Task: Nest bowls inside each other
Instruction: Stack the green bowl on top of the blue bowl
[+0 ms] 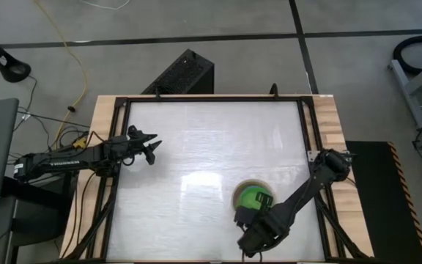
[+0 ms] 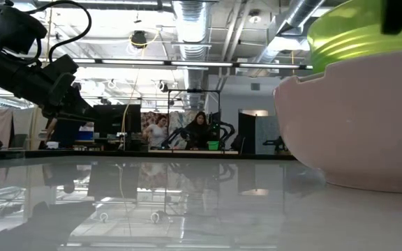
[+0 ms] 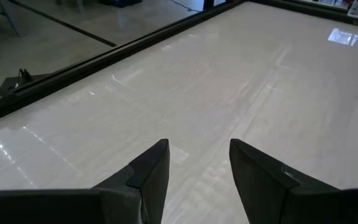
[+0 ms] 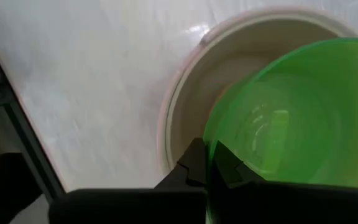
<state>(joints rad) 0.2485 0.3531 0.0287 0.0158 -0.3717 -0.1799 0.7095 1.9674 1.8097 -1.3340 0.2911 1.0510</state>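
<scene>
A bright-green bowl [image 1: 256, 196] hangs over a larger pale cream bowl [image 1: 238, 192] near the table's front edge, right of the middle. My right gripper [image 1: 250, 210] is shut on the green bowl's rim. In the low view the green bowl [image 2: 347, 35] shows above the pale bowl [image 2: 354, 125], whose wall hides its lower part. The pale bowl rests with its base on the table. My left gripper [image 1: 152, 147] waits open above the table's left side with nothing between its fingers [image 3: 151, 171]. My right gripper pinches the green bowl's rim [image 4: 211, 149] on the side toward the table's near edge, one finger inside the bowl and one outside. The fingers come from above, steeply slanted down. The bowl hangs tilted within the pale bowl's opening [image 4: 229, 62]; whether the two bowls touch, I cannot tell.
Black frame rails [image 1: 116, 183] run along the table's edges, with wooden strips outside them. A black box [image 1: 182, 73] stands on the floor beyond the far edge. The white tabletop [image 1: 218, 139] spreads between the two arms. People sit far off in the room [image 2: 180, 129].
</scene>
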